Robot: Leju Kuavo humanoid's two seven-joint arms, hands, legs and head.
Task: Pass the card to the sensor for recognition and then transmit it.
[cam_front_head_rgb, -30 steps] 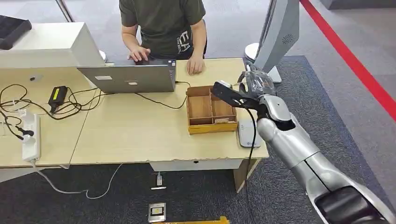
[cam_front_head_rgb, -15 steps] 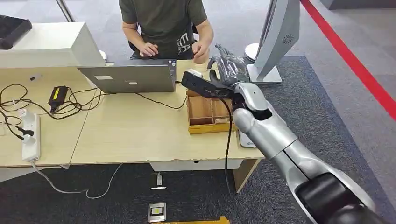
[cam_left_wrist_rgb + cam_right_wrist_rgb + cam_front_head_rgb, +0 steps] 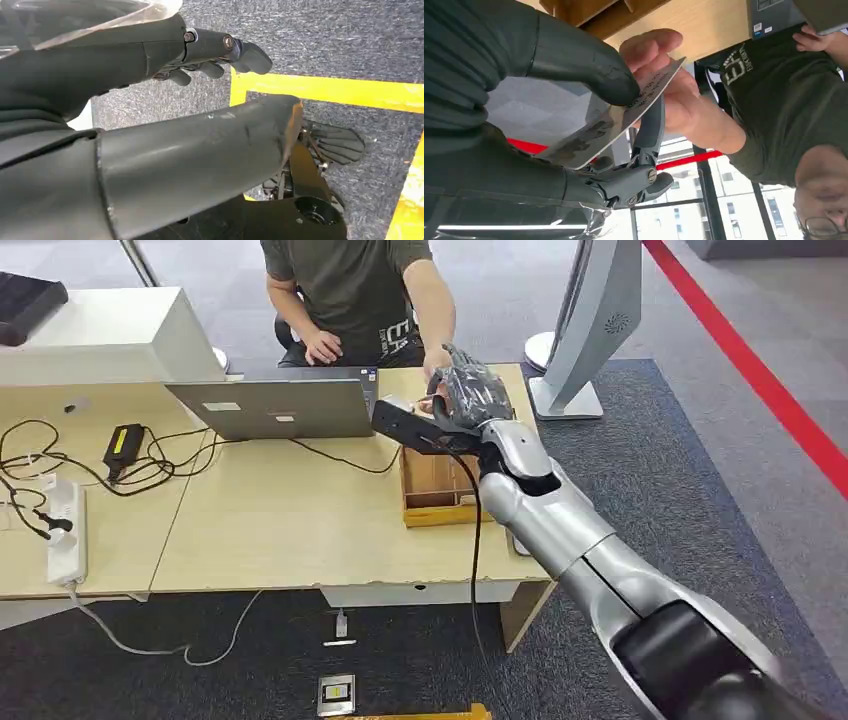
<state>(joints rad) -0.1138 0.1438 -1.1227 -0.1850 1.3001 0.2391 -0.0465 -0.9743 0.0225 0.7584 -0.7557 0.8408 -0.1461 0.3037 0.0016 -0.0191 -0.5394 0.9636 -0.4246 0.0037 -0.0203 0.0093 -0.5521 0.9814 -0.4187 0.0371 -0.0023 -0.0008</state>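
My right hand [image 3: 470, 390] reaches over the far side of the table toward a seated person [image 3: 350, 290]. In the right wrist view the hand [image 3: 524, 75] pinches a pale card [image 3: 624, 117] with printed lettering between thumb and fingers. The person's hand [image 3: 674, 95] has its fingers on the card's far end; in the head view that hand [image 3: 436, 368] meets mine above the wooden box [image 3: 430, 495]. A sliver of the grey sensor pad [image 3: 512, 540] shows beside my forearm at the table's right edge. My left hand [image 3: 150, 50] hangs over the carpet with fingers spread, holding nothing.
A grey laptop [image 3: 275, 405] stands open in front of the person. Black cables and an adapter [image 3: 123, 445] lie at the left with a white power strip [image 3: 66, 535]. A white stand [image 3: 590, 310] rises past the table's right corner. Small items [image 3: 336, 693] lie on the carpet.
My right arm swung left and away from the sensor pad, across the wooden box, toward the person. The person's hand lifted off the table and took hold of the card's end.
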